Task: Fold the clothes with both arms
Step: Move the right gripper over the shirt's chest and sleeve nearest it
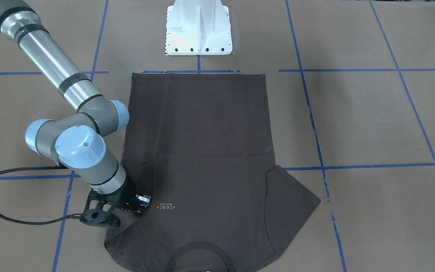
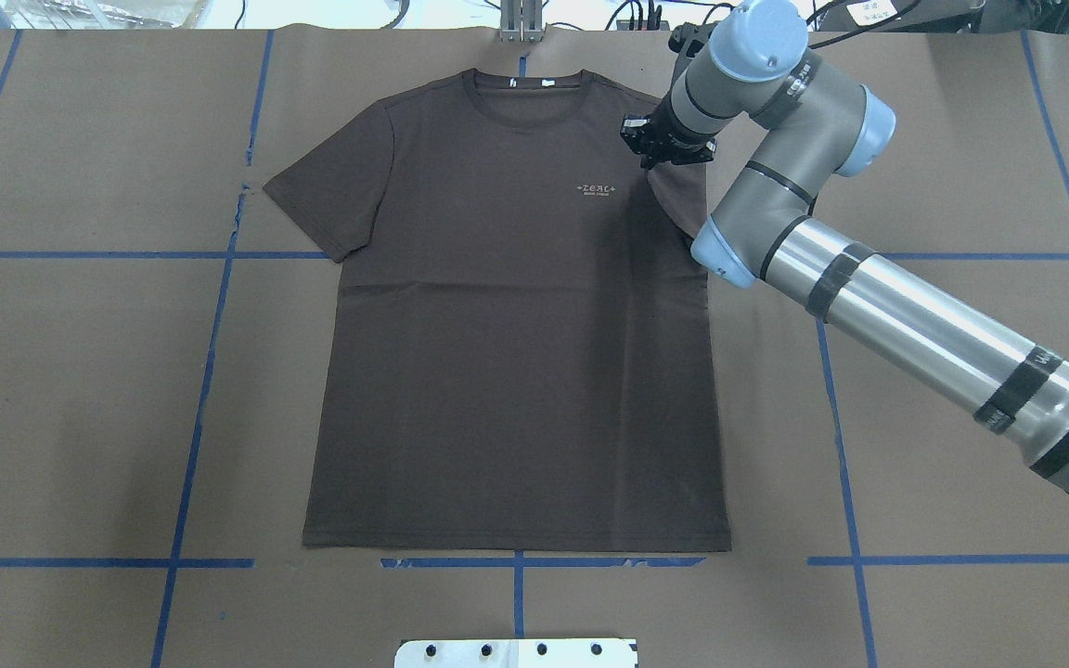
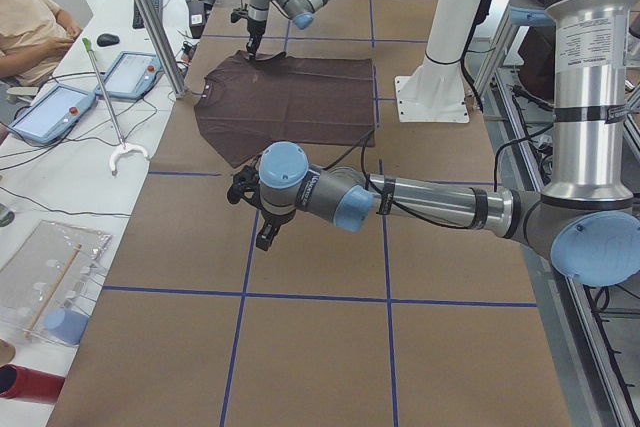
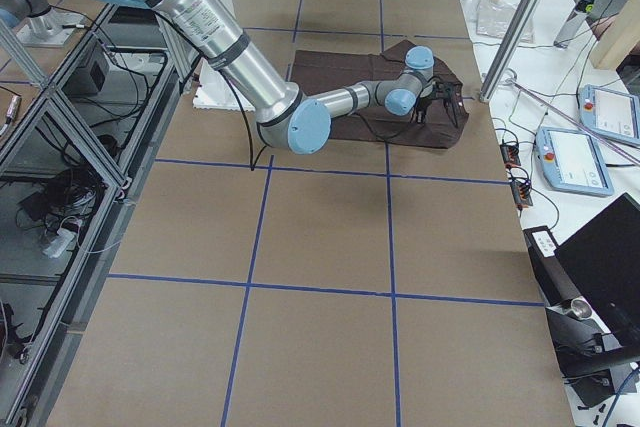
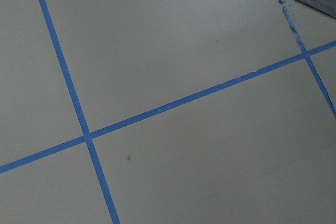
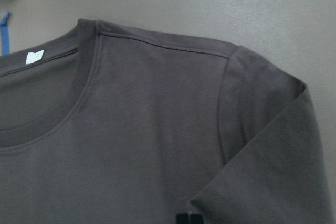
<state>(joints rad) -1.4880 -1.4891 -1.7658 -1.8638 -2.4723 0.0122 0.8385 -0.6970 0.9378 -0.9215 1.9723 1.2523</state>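
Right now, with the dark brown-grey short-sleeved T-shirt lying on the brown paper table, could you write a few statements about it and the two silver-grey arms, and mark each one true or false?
1. The dark brown-grey short-sleeved T-shirt lies with its round ribbed collar away from the white bolted pedestal base. True.
2. The right gripper hangs over bare paper, far from the shirt. False: its fingertips are at the sleeve on the robot's right, which is folded inward onto the shirt.
3. The sleeve on the robot's left lies spread flat. True.
4. The left wrist view is filled with the collar. False: it shows the brown paper table and blue tape lines, with only a shirt corner.
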